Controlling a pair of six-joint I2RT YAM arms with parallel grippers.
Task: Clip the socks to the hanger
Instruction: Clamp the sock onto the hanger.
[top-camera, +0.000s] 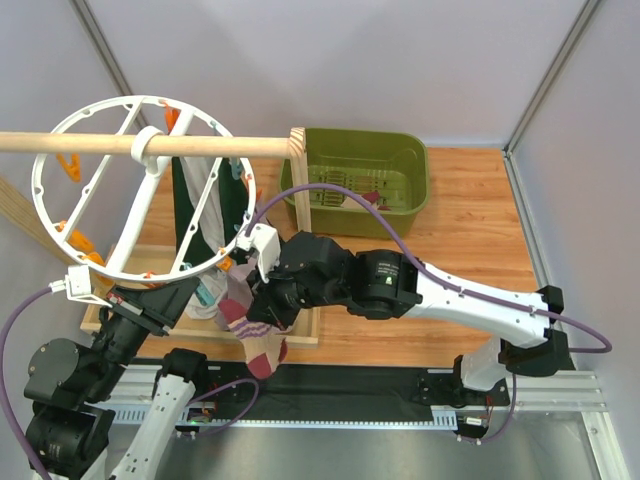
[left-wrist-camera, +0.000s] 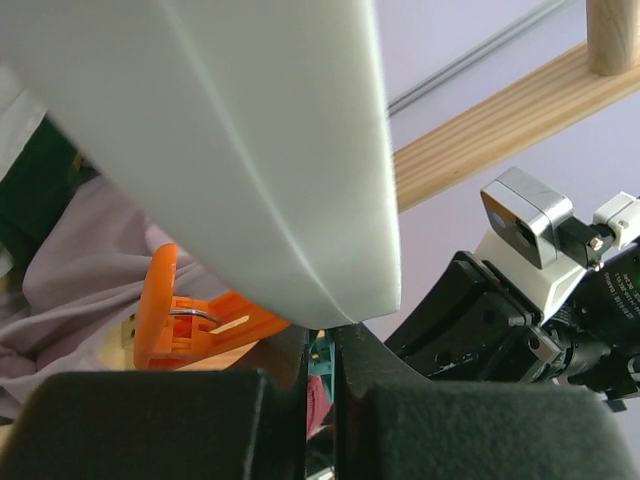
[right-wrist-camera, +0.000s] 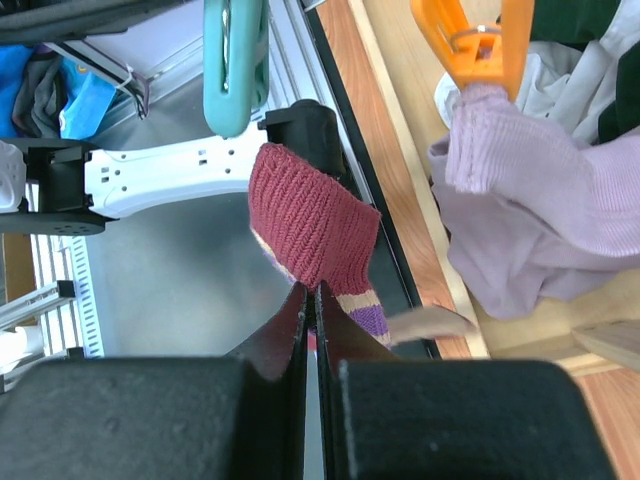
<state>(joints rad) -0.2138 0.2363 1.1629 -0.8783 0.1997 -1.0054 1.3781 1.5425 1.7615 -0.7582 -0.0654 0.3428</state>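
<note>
The white wheel-shaped hanger hangs on the wooden rod at the left. My left gripper is at its lower rim; in the left wrist view its jaws are closed to a thin slit with the white rim at their tips. An orange clip hangs just left. My right gripper is shut on a striped sock with maroon patches, which hangs below the hanger's near edge. In the right wrist view the sock sits between the jaws, under a teal clip.
A mauve garment hangs from an orange clip beside the sock. A dark green and white garment hangs inside the ring. The wooden rod and its frame post stand behind. A green bin is at the back right.
</note>
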